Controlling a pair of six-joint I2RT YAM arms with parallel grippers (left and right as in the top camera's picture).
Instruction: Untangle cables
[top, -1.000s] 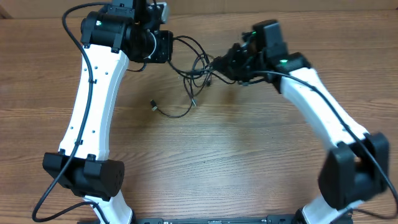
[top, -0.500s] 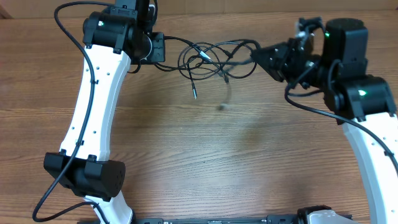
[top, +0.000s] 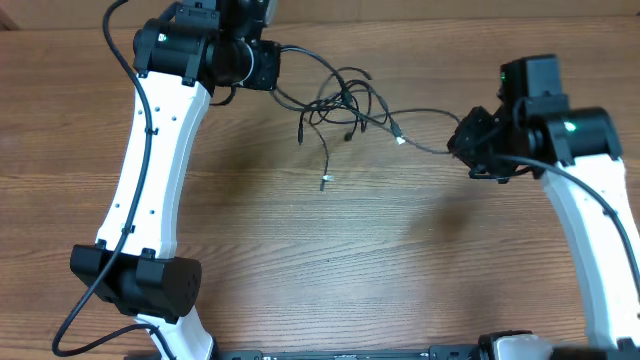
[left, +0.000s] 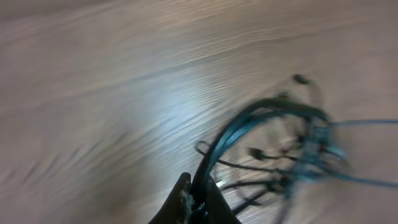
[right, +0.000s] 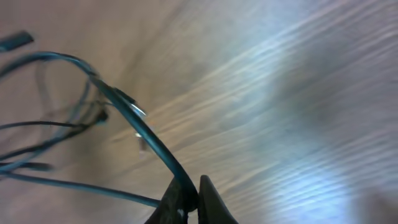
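The cables (top: 340, 105) are thin black wires with small silver plug tips, stretched in a loose tangle above the table between both grippers. My left gripper (top: 268, 68) at the back left is shut on one end of the cables (left: 249, 124); its fingertips (left: 198, 198) pinch a strand. My right gripper (top: 462, 142) at the right is shut on another strand (right: 143, 134), pinched at its fingertips (right: 191, 196). Loose ends with plugs hang down near the middle (top: 325, 180).
The wooden table (top: 330, 270) lies under everything. The white left arm (top: 150, 160) runs down the left side and the right arm (top: 590, 220) down the right side. Thick black cords follow both arms.
My right gripper has pulled right and slightly toward the front, drawing a strand out of the tangle. The bundle has stretched and opened. The left gripper has stayed near the back left.
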